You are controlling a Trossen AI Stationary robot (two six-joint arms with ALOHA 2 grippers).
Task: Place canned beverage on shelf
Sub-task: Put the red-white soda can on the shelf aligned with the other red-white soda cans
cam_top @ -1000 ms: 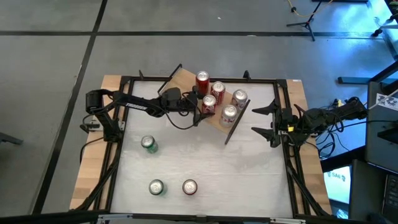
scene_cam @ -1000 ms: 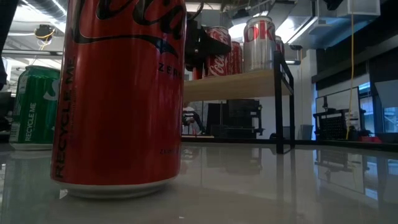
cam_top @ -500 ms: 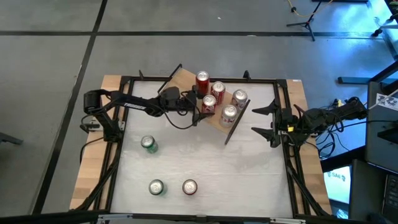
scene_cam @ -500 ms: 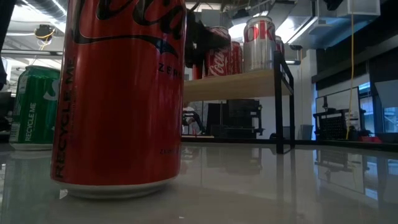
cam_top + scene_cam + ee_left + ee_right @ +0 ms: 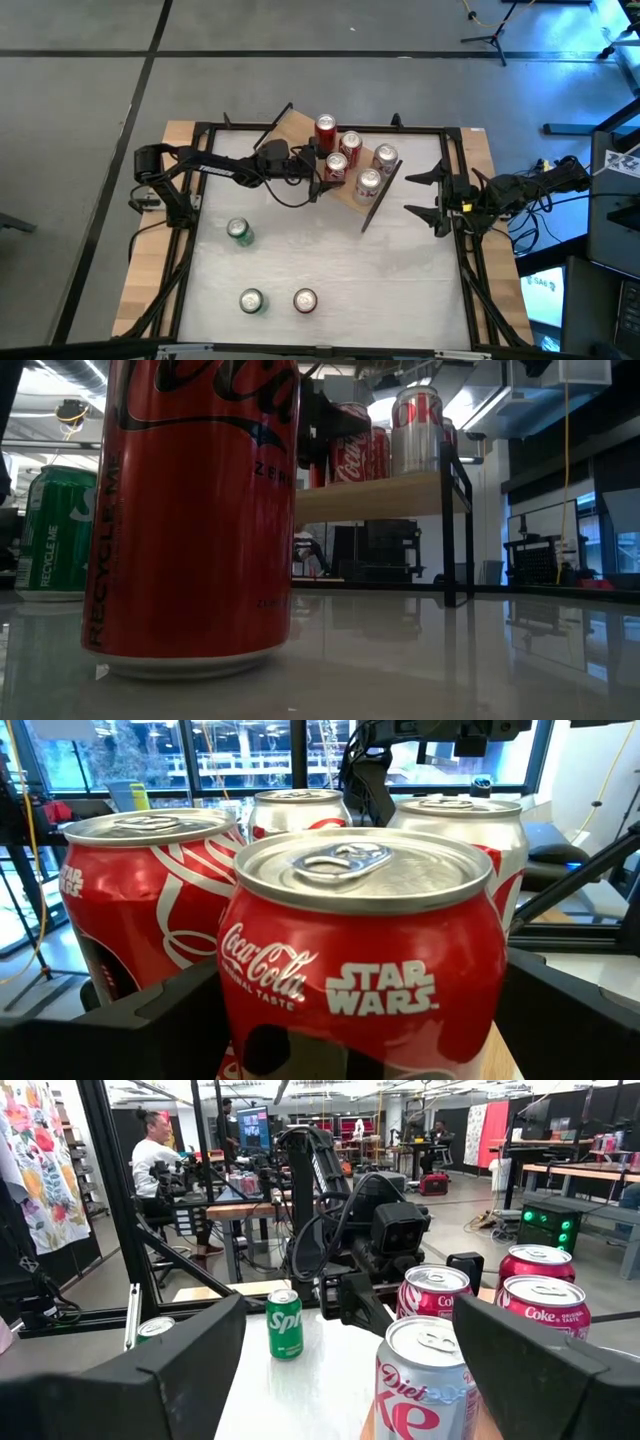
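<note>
Two pincer fingers (image 5: 150,1020) flank half-hidden red can (image 5: 365,960).

grey floor (image 5: 80,150), large windows (image 5: 240,755)

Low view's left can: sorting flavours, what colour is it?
Green can, white lettering; clearest in the low view.

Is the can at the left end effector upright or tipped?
Upright: the red can stands on the shelf, lid level, between the left end effector's fingers.
</note>
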